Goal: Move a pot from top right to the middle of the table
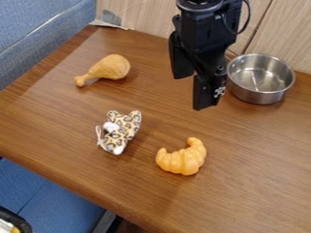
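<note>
Steel pot (261, 79) sitting top right, and the grab comes next

So the fingers (205, 93) are apart, with a visible gap and not clamped on anything. The black gripper (193, 92) hangs over the upper part of the table (243, 150), and in the camera view it's just left of the pot. Its lower part looks really close to the rim, but I can't tell if that's contact or just one in front of the other.

The pot itself is upright, near the wood panel (291, 32) at the back, so I'd call this the lining-up stage, before any lift. Next move, imo: shift right, get one finger inside the wall and one outside, drop down, then pinch the rim. After that, lift and bring it toward the middle. Thin smooth metal could twist or tip if it's only held on one side, so a good deep bite matters.

Further out you've got a toy croissant (182, 158) toward the near side, and a leopard-print plush (120, 131) left of that. Both lie pretty near the middle, so setting the pot down too far forward or left could bump them. The toy drumstick (104, 69) is at upper left, well apart from the pot, so probably no drama there.
</note>
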`<state>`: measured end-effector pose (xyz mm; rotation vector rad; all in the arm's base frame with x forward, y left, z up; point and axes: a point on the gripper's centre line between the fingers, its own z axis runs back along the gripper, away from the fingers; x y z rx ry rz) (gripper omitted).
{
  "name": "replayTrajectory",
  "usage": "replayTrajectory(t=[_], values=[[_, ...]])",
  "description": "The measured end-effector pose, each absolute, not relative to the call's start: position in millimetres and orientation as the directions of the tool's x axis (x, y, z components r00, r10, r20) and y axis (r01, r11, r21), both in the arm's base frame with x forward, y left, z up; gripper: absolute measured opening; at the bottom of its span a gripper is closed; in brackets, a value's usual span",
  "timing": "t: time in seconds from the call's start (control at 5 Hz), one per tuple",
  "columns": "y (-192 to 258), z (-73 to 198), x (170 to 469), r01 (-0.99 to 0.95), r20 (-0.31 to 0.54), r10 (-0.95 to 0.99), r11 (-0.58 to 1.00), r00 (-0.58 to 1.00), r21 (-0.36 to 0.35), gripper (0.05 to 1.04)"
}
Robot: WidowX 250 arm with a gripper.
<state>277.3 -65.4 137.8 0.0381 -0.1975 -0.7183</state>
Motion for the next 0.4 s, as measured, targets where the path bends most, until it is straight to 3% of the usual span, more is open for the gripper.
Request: replayTrajectory(t=[0.4], values=[[-78, 119, 287, 0.653, 0.135, -0.653, 0.756, 0.745, 0.048, 1.0]])
